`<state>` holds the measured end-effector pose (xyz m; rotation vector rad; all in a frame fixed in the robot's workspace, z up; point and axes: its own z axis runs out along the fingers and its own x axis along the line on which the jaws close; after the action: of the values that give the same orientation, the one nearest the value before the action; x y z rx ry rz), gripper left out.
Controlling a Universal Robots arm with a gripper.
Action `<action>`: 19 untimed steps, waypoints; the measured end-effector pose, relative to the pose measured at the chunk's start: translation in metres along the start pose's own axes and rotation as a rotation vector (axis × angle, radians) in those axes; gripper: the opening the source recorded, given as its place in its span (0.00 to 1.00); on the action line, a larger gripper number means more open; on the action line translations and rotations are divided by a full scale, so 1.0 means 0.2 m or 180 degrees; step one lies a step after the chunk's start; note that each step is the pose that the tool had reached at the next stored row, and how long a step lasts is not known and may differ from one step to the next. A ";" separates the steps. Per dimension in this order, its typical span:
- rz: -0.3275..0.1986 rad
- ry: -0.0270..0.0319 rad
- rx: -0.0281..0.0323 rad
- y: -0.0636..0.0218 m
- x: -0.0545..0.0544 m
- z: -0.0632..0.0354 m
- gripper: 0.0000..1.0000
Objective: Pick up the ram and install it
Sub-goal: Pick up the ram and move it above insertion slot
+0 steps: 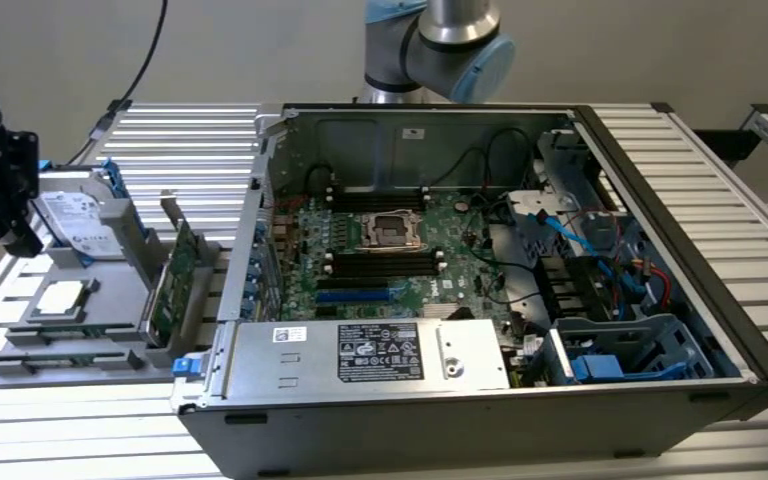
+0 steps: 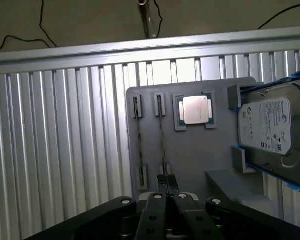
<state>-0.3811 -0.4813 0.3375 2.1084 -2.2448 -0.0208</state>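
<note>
Two thin ram sticks stand on edge in the narrow slots of a grey tray [image 2: 190, 155]; one ram stick [image 2: 139, 142] is farther from my fingers, the other ram stick [image 2: 162, 135] runs straight toward them. My gripper [image 2: 166, 184] hovers above the tray with its black fingers pressed together and nothing between them, their tips over the near end of that second stick. In the exterior view my gripper [image 1: 17, 235] hangs at the far left, over the tray's [image 1: 117, 310] back corner. Black memory slots [image 1: 384, 265] lie on the motherboard inside the open computer case [image 1: 678, 200].
The tray also holds a processor chip [image 2: 195, 110], a silver hard drive with blue rails [image 2: 272, 130] and an upright green expansion card [image 1: 171, 280]. The ribbed aluminium table [image 2: 55, 150] surrounds it. Cables and a drive cage [image 1: 624, 350] crowd the case's right side.
</note>
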 end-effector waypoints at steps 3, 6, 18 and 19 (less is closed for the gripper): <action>-0.0049 0.0003 0.0002 0.003 0.00 0.001 0.11; -0.0049 0.0003 0.0002 0.002 0.00 0.000 0.11; -0.0049 0.0003 0.0002 0.005 0.00 0.000 0.23; -0.0050 0.0003 0.0002 0.007 0.00 0.002 0.23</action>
<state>-0.3825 -0.4818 0.3373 2.1258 -2.2282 -0.0198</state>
